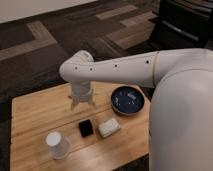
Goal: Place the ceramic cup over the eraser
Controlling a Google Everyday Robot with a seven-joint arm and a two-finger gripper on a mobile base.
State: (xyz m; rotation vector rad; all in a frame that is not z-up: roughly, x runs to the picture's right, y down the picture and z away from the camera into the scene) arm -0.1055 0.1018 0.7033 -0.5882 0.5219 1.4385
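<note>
Two task items sit loose near the worktop's point(35, 116) front edge, ceramic cup point(57, 145) left of the uncovered eraser point(85, 128), while the tool point(83, 104) hangs open and empty farther back, probably because the cup needs grabbing first.

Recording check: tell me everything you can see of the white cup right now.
The cup is plain white, tapered, handleless, smooth and ceramic-looking. It stands on end near the front left corner of the wooden table, touching only the tabletop. The black eraser lies apart to its right in the picture. The gripper hangs open farther back, over the table's middle, clear of it.
</note>
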